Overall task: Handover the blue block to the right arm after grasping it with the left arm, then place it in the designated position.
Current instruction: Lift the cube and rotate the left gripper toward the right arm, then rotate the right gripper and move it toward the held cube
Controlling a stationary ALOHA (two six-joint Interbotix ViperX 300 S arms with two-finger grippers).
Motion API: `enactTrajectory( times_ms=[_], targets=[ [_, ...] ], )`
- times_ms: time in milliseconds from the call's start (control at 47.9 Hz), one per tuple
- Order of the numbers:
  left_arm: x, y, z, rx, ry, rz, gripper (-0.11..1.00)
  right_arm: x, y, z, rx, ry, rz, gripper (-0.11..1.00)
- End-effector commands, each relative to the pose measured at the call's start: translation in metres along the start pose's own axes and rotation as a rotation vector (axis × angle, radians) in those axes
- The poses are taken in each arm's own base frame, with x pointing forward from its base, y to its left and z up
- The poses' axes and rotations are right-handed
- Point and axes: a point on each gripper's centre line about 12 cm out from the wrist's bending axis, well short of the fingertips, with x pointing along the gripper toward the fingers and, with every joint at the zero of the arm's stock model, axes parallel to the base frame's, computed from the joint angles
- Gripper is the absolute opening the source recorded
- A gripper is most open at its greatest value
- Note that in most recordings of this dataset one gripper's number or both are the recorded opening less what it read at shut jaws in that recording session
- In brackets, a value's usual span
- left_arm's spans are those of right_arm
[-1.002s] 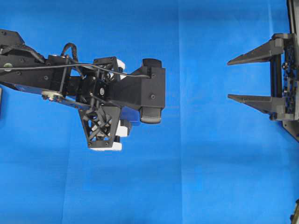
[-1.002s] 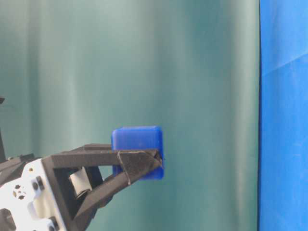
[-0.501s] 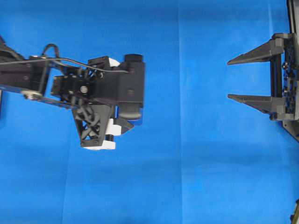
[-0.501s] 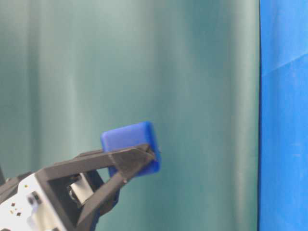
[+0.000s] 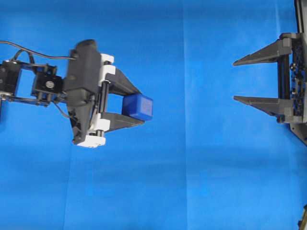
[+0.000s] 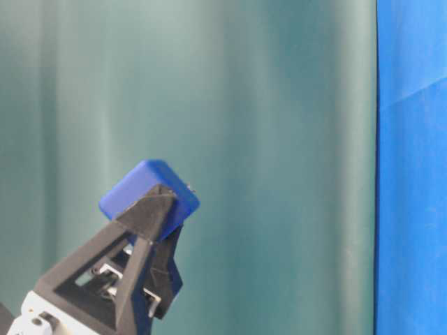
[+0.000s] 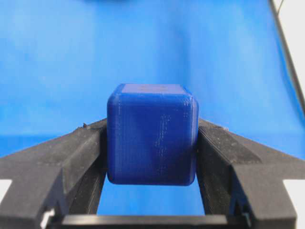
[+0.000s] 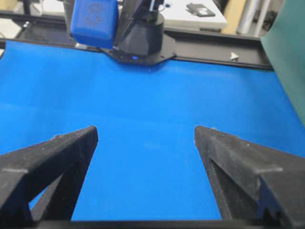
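Observation:
The blue block [image 5: 138, 107] is clamped between the two black fingers of my left gripper [image 5: 141, 108], which is shut on it and holds it above the blue cloth, fingers pointing right. In the left wrist view the blue block [image 7: 152, 136] fills the gap of the left gripper [image 7: 152, 125], both fingers pressed on its sides. At table level the blue block [image 6: 143, 192] sits tilted at the fingertips. My right gripper [image 5: 235, 81] waits at the right edge, open and holding nothing, facing left. From the right wrist, the right gripper [image 8: 145, 130] frames bare cloth, with the blue block [image 8: 94, 21] far off.
Bright blue cloth [image 5: 192, 182] covers the table. A green curtain [image 6: 279, 139] hangs behind at table level. The left arm's black base [image 8: 140, 45] and a black frame rail [image 8: 224, 56] bound the table's far side in the right wrist view.
The left arm has drawn back to the left and turned its wrist, so the fingers now point right with the block showing. At table level the block has risen and tilted. The right gripper has not moved.

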Motion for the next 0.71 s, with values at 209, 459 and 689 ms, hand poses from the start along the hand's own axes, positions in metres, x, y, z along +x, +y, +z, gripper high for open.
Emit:
enactTrajectory(
  times_ms=[209, 459, 689],
  targets=[
    [-0.0154, 0.0004, 0.0077, 0.036, -0.203, -0.015, 0.47, 0.0024, 0.0002, 0.0111, 0.000, -0.029, -0.001, 0.96],
    [-0.0163, 0.0006, 0.0076, 0.046, -0.207, -0.012, 0.47, 0.0030, 0.0012, 0.0105, 0.000, -0.027, 0.004, 0.96],
    [-0.0164, 0.0005, 0.0084, 0.042, -0.210, -0.013, 0.47, 0.0031, 0.0021, 0.0118, -0.006, -0.030, 0.008, 0.96]
  ],
)
